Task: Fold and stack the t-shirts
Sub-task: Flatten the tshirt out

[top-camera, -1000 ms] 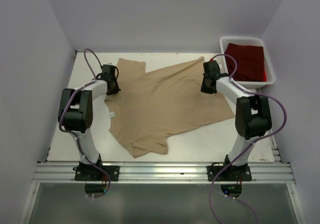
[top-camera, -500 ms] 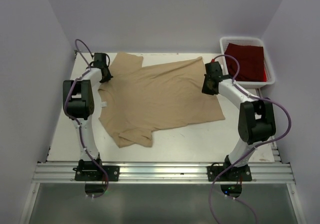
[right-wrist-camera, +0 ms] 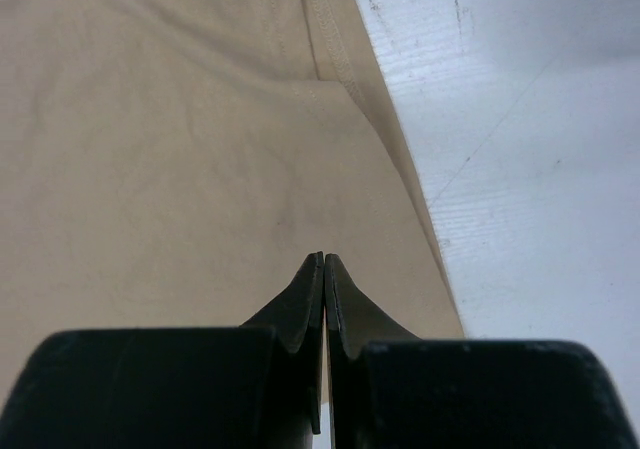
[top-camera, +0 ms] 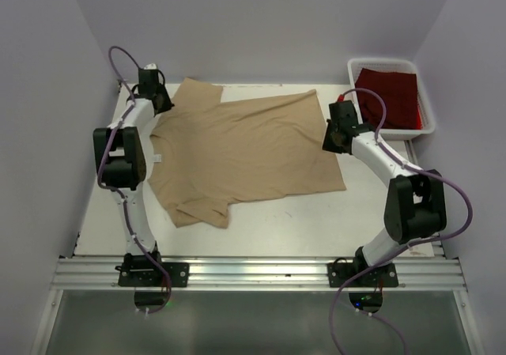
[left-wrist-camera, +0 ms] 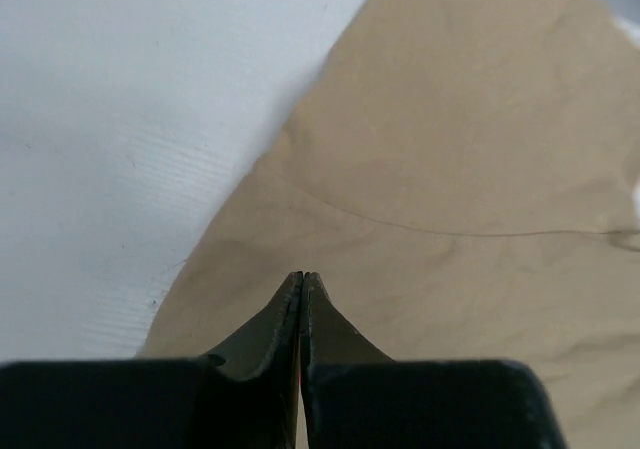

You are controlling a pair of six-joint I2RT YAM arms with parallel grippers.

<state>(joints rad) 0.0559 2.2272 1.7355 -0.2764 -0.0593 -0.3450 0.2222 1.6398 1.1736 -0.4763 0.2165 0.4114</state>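
Both grippers are shut above the spread tan shirt (top-camera: 245,153). The left gripper (left-wrist-camera: 302,275) is over its far-left corner, the right gripper (right-wrist-camera: 324,256) over its right edge.

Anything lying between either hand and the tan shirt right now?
Nothing visible. The left hand is above the tan t-shirt at its far sleeve, the right hand at its hem edge; only cloth beneath both.
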